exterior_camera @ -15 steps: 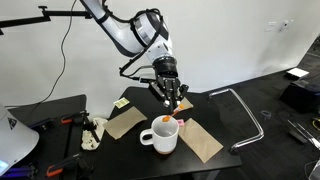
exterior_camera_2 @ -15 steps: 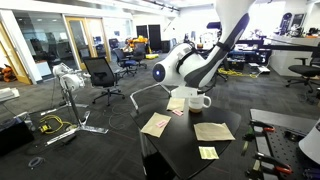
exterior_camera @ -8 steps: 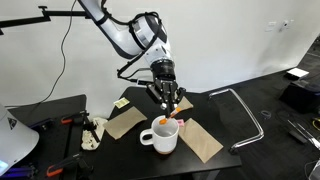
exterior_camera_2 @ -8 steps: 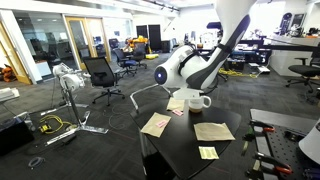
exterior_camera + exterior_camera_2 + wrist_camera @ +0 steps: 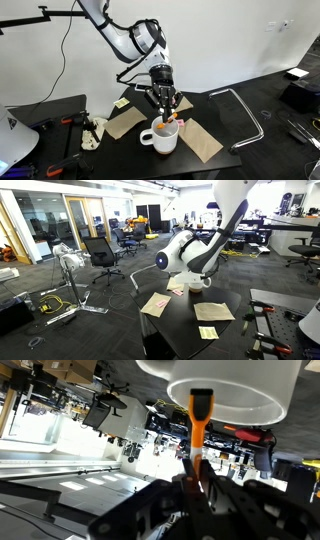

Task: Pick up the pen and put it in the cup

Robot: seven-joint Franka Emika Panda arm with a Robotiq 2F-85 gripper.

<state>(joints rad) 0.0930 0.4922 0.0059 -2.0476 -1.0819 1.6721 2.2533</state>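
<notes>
Tool (image 5: 165, 103) is pinching the pen (image 5: 201, 418) at a clear slant, its tip hanging at the mouth of the cup (image 5: 165, 138) on the counter (image 5: 212, 112). Best approach imo: lowering straight down w/ the tip inside the rim, spreading only once it's well in, so it isn't bouncing out.

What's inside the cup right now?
The pen, held by the end effector, reaches the mouth of the cup. Whether its tip is below the rim, and the cup's bottom, are hidden by the wall.
</notes>
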